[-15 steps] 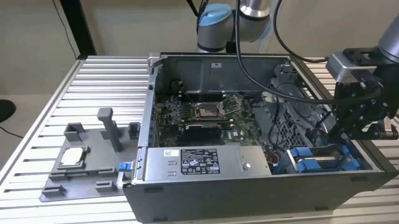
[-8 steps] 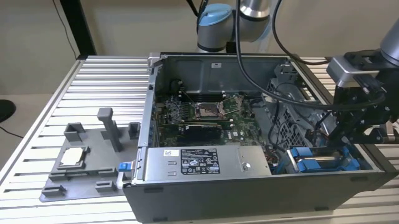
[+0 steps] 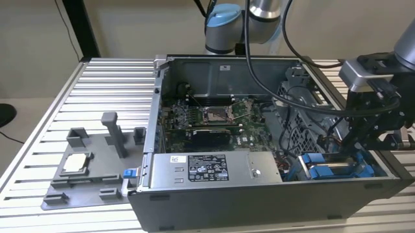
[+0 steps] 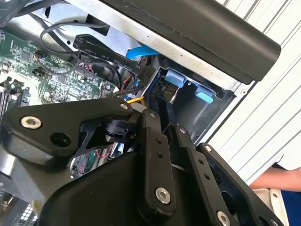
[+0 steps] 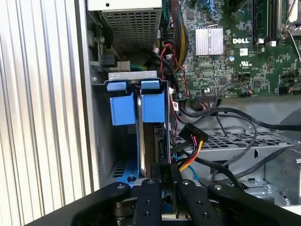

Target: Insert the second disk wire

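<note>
Gripper (image 5: 163,167) in the first wrist view has its fingers pressed together inside the computer case (image 3: 259,206); just beside them run the strands of the disk wire (image 5: 192,141), its dark plug tilted and apart from the fingertips; beyond stand two blue drive carriers (image 5: 138,107); farthest, the motherboard (image 5: 235,61)

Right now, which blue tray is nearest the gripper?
The tray beside the motherboard; the gripper lines up with it, while the other tray hugs the case wall.
</note>
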### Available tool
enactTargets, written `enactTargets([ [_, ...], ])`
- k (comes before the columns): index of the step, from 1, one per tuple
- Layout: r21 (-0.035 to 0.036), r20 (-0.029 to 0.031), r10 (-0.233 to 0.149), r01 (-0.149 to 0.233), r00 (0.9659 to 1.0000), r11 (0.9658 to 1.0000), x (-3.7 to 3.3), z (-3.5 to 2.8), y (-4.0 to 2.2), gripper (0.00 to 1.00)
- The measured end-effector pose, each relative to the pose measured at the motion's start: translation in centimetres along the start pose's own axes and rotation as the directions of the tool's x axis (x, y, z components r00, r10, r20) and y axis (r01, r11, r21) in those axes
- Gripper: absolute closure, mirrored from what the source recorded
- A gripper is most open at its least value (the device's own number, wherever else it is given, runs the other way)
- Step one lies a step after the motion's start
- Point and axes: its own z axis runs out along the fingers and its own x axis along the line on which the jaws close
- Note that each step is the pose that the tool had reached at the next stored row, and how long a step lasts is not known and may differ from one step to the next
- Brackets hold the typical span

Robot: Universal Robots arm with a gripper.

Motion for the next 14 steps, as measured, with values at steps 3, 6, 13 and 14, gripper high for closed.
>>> enactTargets([
  [3, 0.0000, 0.0000, 0.000, 0.000, 1.0000, 1.0000, 0.00, 0.20, 0.00, 1.00],
  [6, -0.0001, -0.0001, -0.003, 0.003, 1.0000, 1.0000, 0.01, 0.31, 0.01, 1.00],
  [13, -0.0008, 0.0004, -0.030, 0.030, 0.9995, 0.9995, 0.01, 0.45, 0.01, 1.00],
  [14, -0.0009, 0.0004, -0.034, 0.034, 0.9994, 0.9994, 0.01, 0.47, 0.01, 1.00],
])
